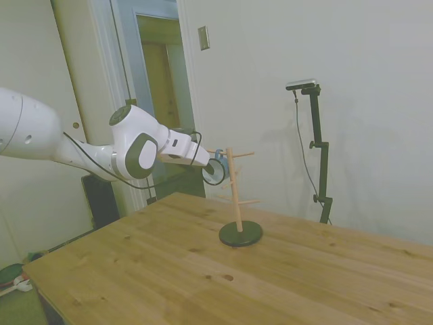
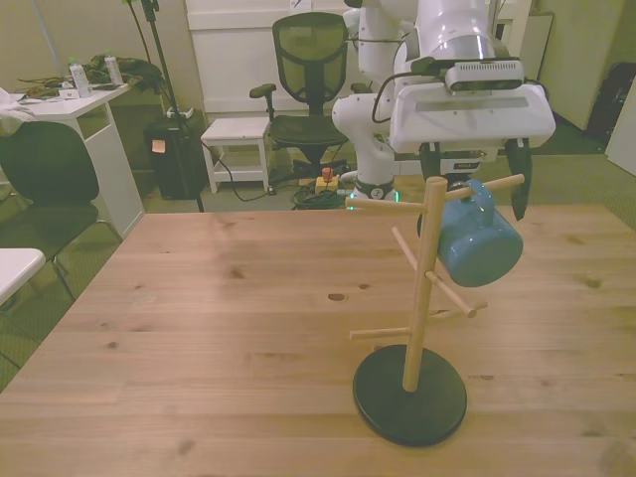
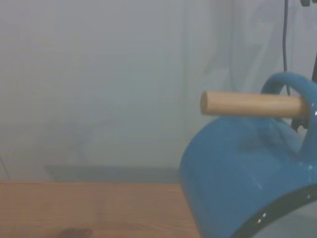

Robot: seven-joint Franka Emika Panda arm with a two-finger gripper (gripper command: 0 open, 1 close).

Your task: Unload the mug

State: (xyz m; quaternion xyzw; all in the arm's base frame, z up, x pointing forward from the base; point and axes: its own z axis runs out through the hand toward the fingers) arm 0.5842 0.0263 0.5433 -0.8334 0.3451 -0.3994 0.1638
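The light-blue mug (image 2: 479,243) hangs by its handle from an upper peg (image 2: 492,185) of the wooden peg stand (image 2: 425,288), tilted with its bottom toward the front camera. My gripper (image 2: 474,197) is level with that peg and just behind it, open, one dark finger (image 2: 519,184) on each side of the mug's top. From the side, the gripper (image 1: 215,167) meets the stand's top, where most of the mug (image 1: 220,164) shows. The lower right of the wrist view is filled by the mug (image 3: 247,173) and the peg (image 3: 252,104) through its handle.
The stand rests on a round black base (image 2: 409,395) on the wooden table (image 2: 199,328), with more pegs lower down. Behind the table are an office chair (image 2: 310,70), a white stool (image 2: 238,134) and a white desk (image 2: 70,109).
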